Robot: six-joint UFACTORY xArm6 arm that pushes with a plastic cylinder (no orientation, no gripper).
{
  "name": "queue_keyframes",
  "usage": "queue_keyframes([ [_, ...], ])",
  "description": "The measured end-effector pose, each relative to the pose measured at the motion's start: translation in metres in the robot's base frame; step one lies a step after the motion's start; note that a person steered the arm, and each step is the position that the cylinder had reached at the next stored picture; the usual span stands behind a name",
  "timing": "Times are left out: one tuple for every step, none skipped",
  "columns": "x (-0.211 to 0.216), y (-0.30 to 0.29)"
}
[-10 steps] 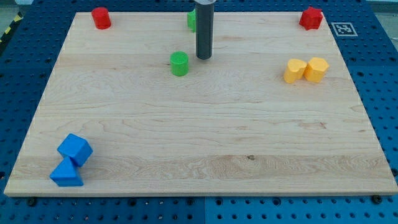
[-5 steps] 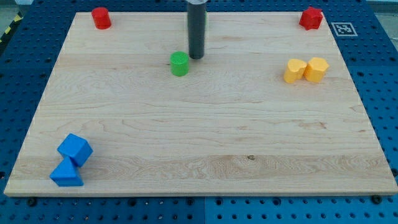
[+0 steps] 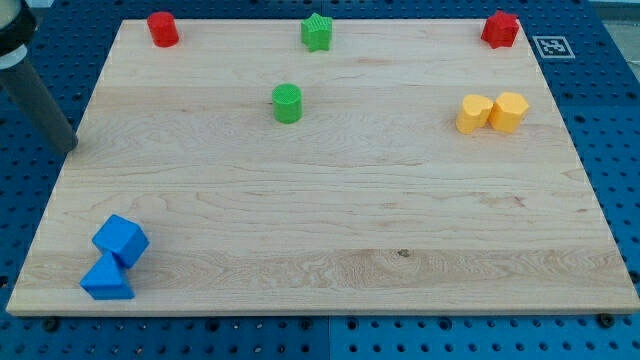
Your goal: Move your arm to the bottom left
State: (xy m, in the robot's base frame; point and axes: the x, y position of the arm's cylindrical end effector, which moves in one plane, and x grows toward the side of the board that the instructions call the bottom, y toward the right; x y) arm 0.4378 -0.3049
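My tip (image 3: pixel 68 147) sits at the left edge of the wooden board (image 3: pixel 330 210), about mid-height, touching no block. The rod leans up to the view's top left. A blue cube (image 3: pixel 121 240) and a blue triangular block (image 3: pixel 105 279) lie together at the bottom left, well below my tip. A green cylinder (image 3: pixel 287 103) stands far to the right of my tip.
A green star block (image 3: pixel 316 31) sits at the top middle. Red blocks stand at the top left (image 3: pixel 162 28) and top right (image 3: pixel 500 29). Two yellow blocks (image 3: pixel 473 114) (image 3: pixel 509 110) touch each other at the right.
My tip has swept from beside the green cylinder at the top middle across to the board's left edge and lower. The green star block is uncovered. No block has moved.
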Motion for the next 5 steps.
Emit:
queue_keyframes([
  [0.064,0.0],
  [0.137,0.0],
  [0.138,0.0],
  [0.149,0.021],
  [0.165,0.051],
])
